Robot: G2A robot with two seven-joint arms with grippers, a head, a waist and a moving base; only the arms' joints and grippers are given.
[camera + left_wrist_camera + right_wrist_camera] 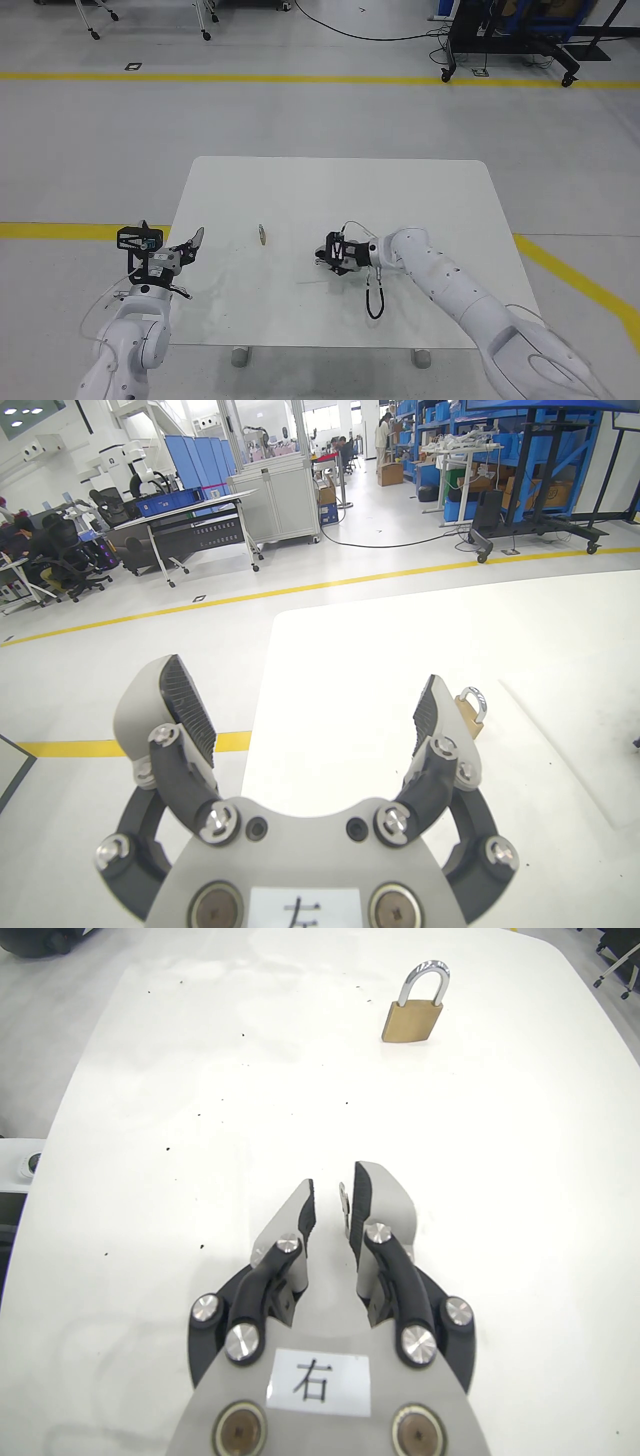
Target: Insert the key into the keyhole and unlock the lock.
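Right wrist view first: the right gripper [334,1180] is seen partly open, low over the white table [200,1078]. The small silver key [344,1208] sits between its fingers, leaning on one pad, not yet pinched. Fingers should probably be closed squarely on the key's head so the blade is left sticking out. One brass padlock [412,1020] is parked well ahead of the fingertips. The left gripper [301,674] is held wide open, empty, padlock ahead of it too. Counted: one key, one padlock.

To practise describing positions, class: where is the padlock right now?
The padlock is on the white table, in the open space between the left gripper and the right gripper, touching neither.
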